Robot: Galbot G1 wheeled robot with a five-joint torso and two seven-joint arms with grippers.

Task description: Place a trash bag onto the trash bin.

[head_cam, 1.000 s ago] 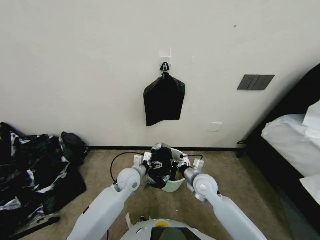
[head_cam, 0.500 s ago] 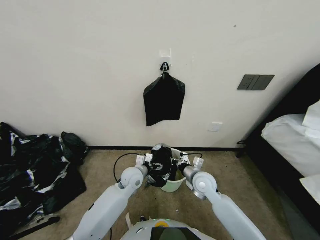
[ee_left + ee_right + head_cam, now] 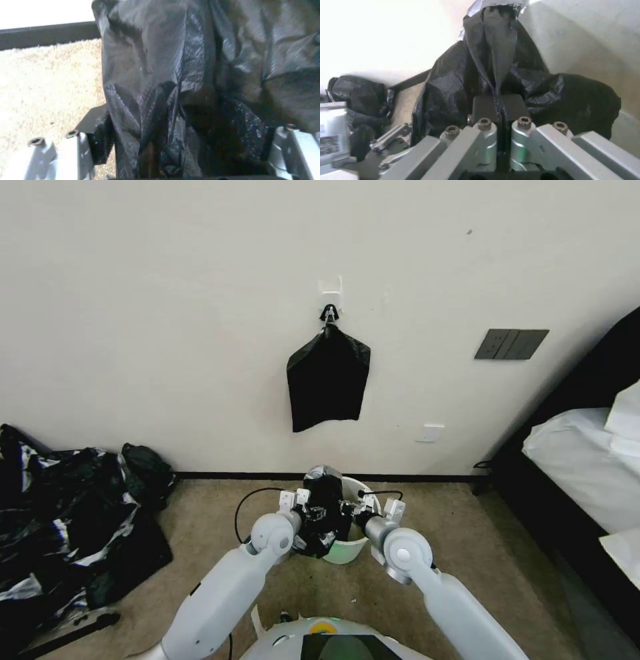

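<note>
1. We noted the trash bin [image 3: 351, 543] low in the centre of the head view, on the carpet [image 3: 200, 513] just in front of the wall [image 3: 167, 313].
2. The trash bag [image 3: 321, 513] sat bunched over the bin's left rim, part of it hanging down outside the left wall and part lying inside; the right half of the opening was uncovered and cream-white.
3. The left gripper [image 3: 308, 508] was at the bag's left side, just left of the bin. In the left wrist view its fingers [image 3: 96, 140] stood spread wide, with the folds of the trash bag [image 3: 186, 82] filling the gap between them. We could not tell whether either pad actually pressed the film.
4. The right gripper [image 3: 352, 511] was above the bin's opening, right of the bag. In the right wrist view its dark pads [image 3: 513, 107] were pressed together, pinching a thin pleat of the trash bag [image 3: 496, 62] that rose toward the upper centre of that frame.
5. Also in the right wrist view, the bin's pale inner wall [image 3: 586, 50] took up the upper right, and a lobe of the bag lay against it at lower right.
6. Elsewhere in the head view, we saw a flat black bundle [image 3: 328, 383] hanging from a wall hook [image 3: 329, 297] at upper centre, a large black plastic heap [image 3: 67, 527] on the floor at lower left, and a bed [image 3: 587, 460] at the right edge.
</note>
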